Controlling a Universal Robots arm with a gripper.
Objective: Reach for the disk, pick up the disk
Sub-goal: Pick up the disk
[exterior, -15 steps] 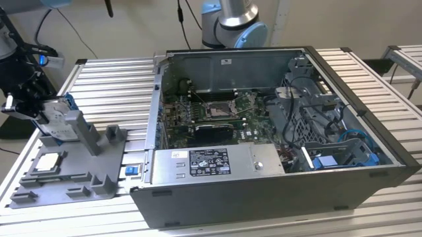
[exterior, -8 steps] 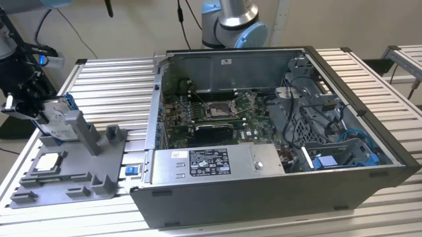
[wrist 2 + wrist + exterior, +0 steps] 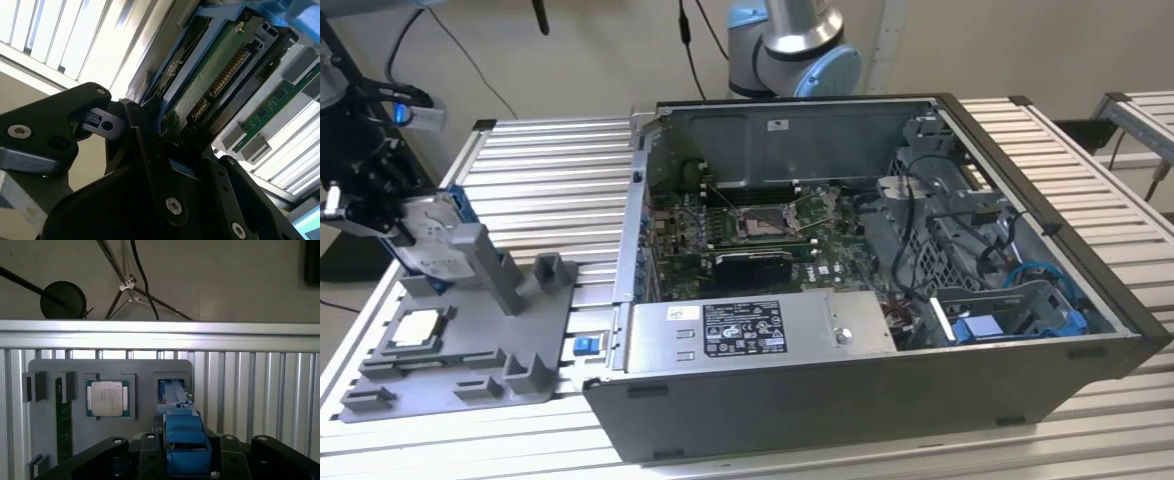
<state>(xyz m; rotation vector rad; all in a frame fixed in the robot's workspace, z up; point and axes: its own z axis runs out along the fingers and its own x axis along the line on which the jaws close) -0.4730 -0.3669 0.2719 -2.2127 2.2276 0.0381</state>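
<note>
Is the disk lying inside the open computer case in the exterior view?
No, the disk stands upright in the gray fixture outside the case, at the exterior view's left.

The arm (image 3: 790, 25) is a silver-grey metal tube with rounded pale-blue joint caps, at twelve o'clock in the exterior view. At nine o'clock in that view the gripper (image 3: 380, 200) is black and angular, with a small blue-and-white part at its twelve o'clock. In both wrist views it shows matt black linkage plates (image 3: 45, 135) with rounded corners, joined by silver round-headed screws (image 3: 117, 441). A dull grey metal block (image 3: 20, 160) adjoins one plate.
</note>
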